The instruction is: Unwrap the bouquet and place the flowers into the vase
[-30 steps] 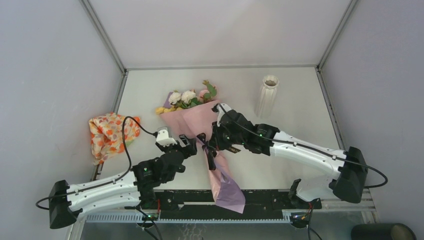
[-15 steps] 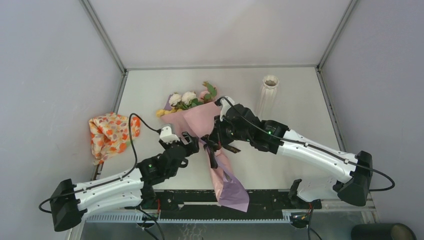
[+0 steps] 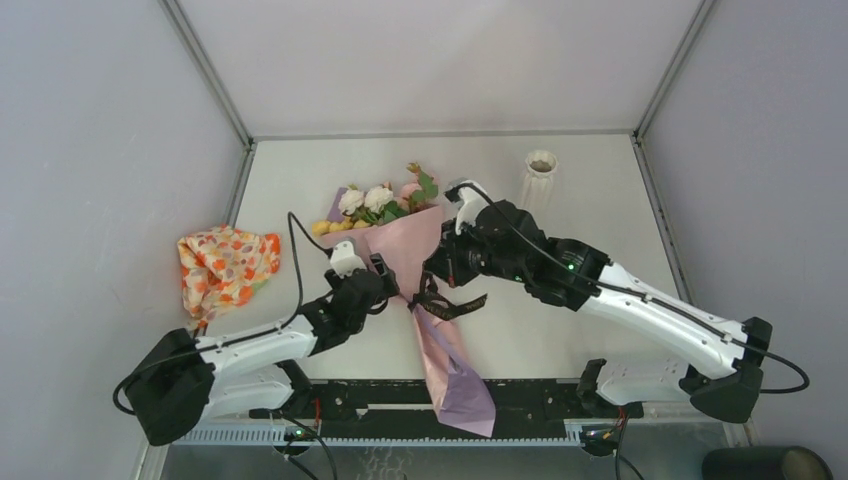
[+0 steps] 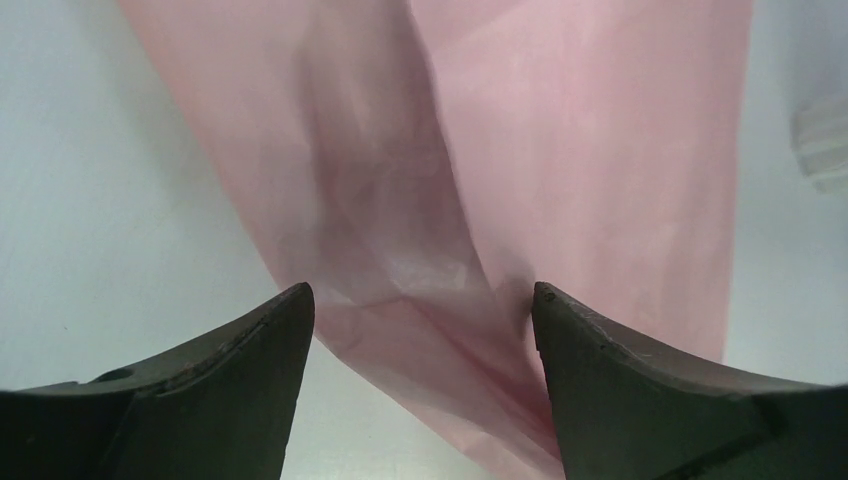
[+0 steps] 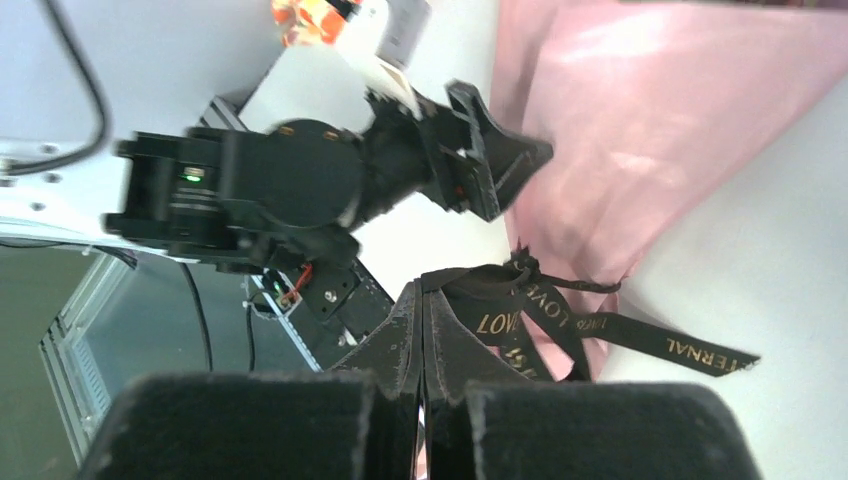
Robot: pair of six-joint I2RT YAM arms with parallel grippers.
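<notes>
- The cone-shaped bouquet of pink and lilac paper (image 3: 400,245) is found lying flat at the middle of the pale grey table top (image 3: 560,330). Its cream, pink and yellow flowers (image 3: 377,197) are pointed at the far wall, and its tail is hung over the near edge.
- The tall ribbed white vase (image 3: 538,178) is set upright, well apart at the far right.
- The step in hand is judged to be the untying of the black printed ribbon (image 5: 560,320). A steady pull away from the knot is advised, with the paper pinned first so that the cone is not dragged.
- The right arm is stretched forward and leftward, with the wrist held high beside the cone's waist. The right gripper (image 5: 420,292) is fully closed and pinched on a ribbon loop.
- The left arm is reached forward and rightward, close to the table. The left gripper (image 4: 420,300) is spread wide astride the pink paper, and nothing is clamped in it.
</notes>
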